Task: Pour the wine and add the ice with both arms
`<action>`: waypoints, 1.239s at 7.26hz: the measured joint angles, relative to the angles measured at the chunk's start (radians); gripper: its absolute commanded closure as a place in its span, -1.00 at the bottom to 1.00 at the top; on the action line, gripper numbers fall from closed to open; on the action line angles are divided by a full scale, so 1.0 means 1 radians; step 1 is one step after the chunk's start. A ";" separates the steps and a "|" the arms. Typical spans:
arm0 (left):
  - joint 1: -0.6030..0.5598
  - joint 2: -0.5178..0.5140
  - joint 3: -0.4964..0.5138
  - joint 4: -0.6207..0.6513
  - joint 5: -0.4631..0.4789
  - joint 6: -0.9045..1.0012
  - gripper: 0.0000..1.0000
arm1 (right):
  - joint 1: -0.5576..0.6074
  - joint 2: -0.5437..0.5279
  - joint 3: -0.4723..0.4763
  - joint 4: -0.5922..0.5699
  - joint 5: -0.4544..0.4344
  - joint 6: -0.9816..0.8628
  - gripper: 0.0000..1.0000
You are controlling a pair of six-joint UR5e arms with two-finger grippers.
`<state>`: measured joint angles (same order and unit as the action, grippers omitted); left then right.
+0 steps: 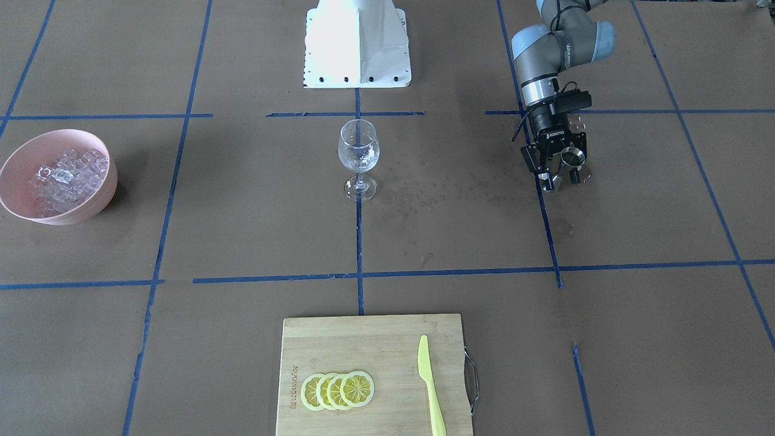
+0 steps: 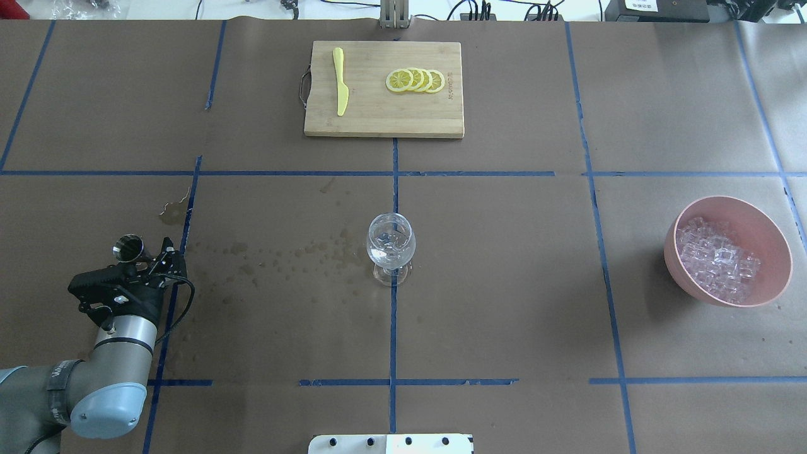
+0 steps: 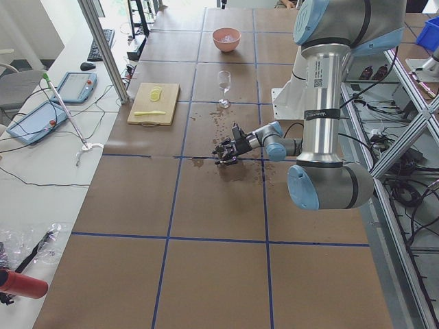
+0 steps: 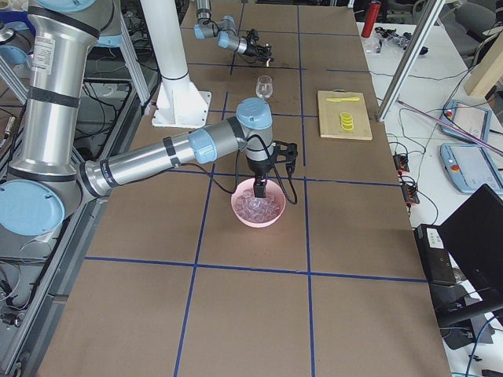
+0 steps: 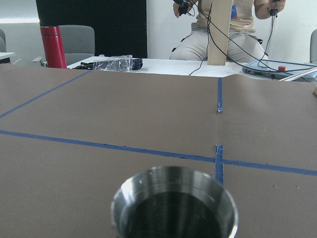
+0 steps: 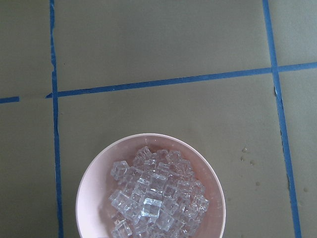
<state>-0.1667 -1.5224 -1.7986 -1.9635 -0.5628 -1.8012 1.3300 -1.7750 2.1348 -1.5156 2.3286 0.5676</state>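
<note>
A clear wine glass (image 1: 358,154) stands upright at the table's middle, also in the overhead view (image 2: 391,246); any wine in it is too faint to tell. The ice (image 1: 66,175) fills a pink bowl (image 1: 91,203), seen straight down in the right wrist view (image 6: 156,196). My left gripper (image 1: 558,172) is closing on a small steel measuring cup (image 1: 572,157) low over the table, far from the glass; the cup (image 5: 174,203) is upright with a dark inside. My right gripper (image 4: 260,188) hangs just over the bowl (image 4: 236,210); it is open.
A wooden cutting board (image 1: 375,339) at the operators' edge holds lemon slices (image 1: 339,389) and a yellow-green knife (image 1: 430,381). Dark wet stains (image 2: 284,252) spot the brown paper between the left gripper and the glass. The white base block (image 1: 357,42) stands behind the glass.
</note>
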 measured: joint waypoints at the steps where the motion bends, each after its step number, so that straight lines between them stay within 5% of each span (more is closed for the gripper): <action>1: 0.000 0.000 0.003 0.000 -0.001 -0.001 -0.21 | 0.000 0.000 0.000 0.000 0.000 0.000 -1.00; 3: 0.002 0.001 0.007 0.000 -0.003 -0.001 -0.03 | 0.000 -0.001 0.001 0.000 0.000 0.000 -1.00; 6: 0.003 0.001 0.010 0.000 -0.003 -0.001 1.00 | 0.000 -0.001 0.000 0.000 0.001 0.000 -1.00; 9: 0.001 0.008 -0.005 -0.001 -0.003 -0.002 1.00 | 0.000 -0.003 0.002 0.000 0.008 0.000 -1.00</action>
<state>-0.1658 -1.5140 -1.8041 -1.9649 -0.5661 -1.8028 1.3300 -1.7777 2.1366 -1.5155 2.3370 0.5675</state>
